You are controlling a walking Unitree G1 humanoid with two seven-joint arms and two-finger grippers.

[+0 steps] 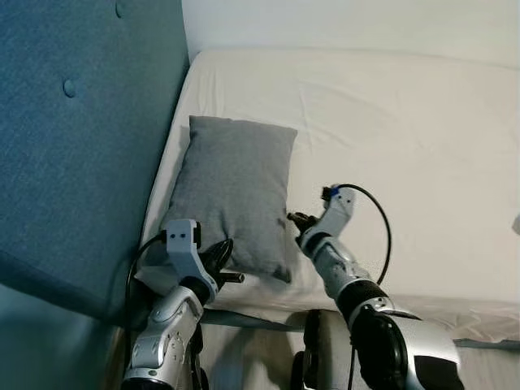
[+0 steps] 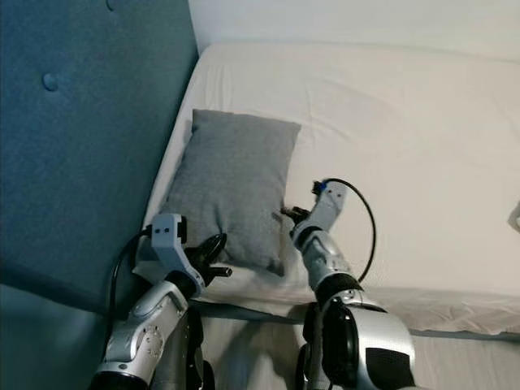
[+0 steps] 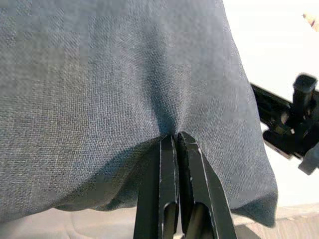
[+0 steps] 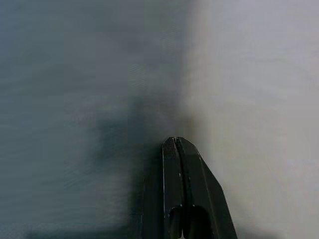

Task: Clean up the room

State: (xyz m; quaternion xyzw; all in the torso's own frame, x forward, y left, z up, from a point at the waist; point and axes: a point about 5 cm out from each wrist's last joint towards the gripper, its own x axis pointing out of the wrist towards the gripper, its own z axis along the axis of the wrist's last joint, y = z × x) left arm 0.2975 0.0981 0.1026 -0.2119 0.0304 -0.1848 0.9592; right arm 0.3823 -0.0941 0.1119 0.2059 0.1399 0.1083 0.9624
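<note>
A grey pillow [image 1: 236, 191] lies on the white bed [image 1: 406, 138], close to the headboard. My left gripper [image 1: 227, 260] is at the middle of the pillow's near edge. In the left wrist view its fingers [image 3: 172, 144] are shut and pinch the puckered grey pillow fabric [image 3: 124, 74]. My right gripper [image 1: 293, 219] is moving at the pillow's right edge, fingers pressed together. The blurred right wrist view shows its tips [image 4: 173, 142] on the line where grey pillow meets white sheet; whether any fabric is caught there cannot be made out.
A tall teal padded headboard [image 1: 81, 146] stands along the left of the bed. The bed's near edge [image 1: 455, 313] runs just in front of my body. Wide bare sheet stretches to the right of the pillow. A small pale object [image 1: 517, 223] peeks in at the far right.
</note>
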